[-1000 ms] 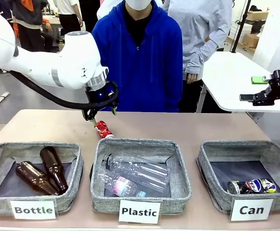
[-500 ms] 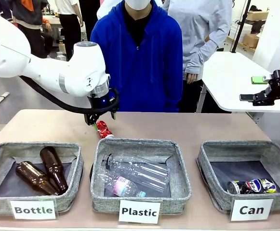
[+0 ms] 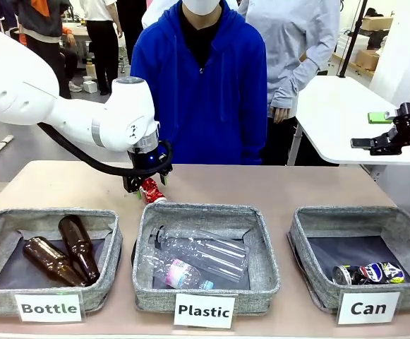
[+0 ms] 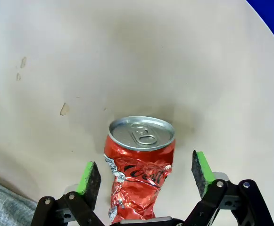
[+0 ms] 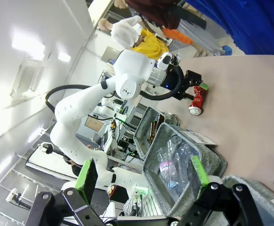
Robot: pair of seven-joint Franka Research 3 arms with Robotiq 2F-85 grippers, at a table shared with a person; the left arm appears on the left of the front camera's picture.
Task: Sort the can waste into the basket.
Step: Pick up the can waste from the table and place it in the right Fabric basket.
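Note:
A crushed red can [image 3: 153, 192] with white marks lies on the table just behind the middle basket. My left gripper [image 3: 143, 186] is low over it. In the left wrist view the red can [image 4: 139, 169] sits between the open green-padded fingers [image 4: 90, 176], and no pad touches it. The dark blue and silver can [image 3: 371, 272] lies inside the grey basket [image 3: 353, 212] signed "Can" at the right. My right gripper [image 3: 396, 133] hangs high at the far right edge; its wrist view shows the fingers [image 5: 87, 174] open with nothing between them.
A basket [image 3: 21, 215] signed "Bottle" holds two brown glass bottles [image 3: 62, 253]. The middle basket [image 3: 197, 209] signed "Plastic" holds clear plastic bottles [image 3: 197, 258]. A person in a blue hoodie [image 3: 201, 85] stands at the table's far side. A white table [image 3: 339, 113] stands behind at the right.
My left gripper has come down and a little right onto the red can, its open fingers now on either side of it. The right arm and the cans have not moved.

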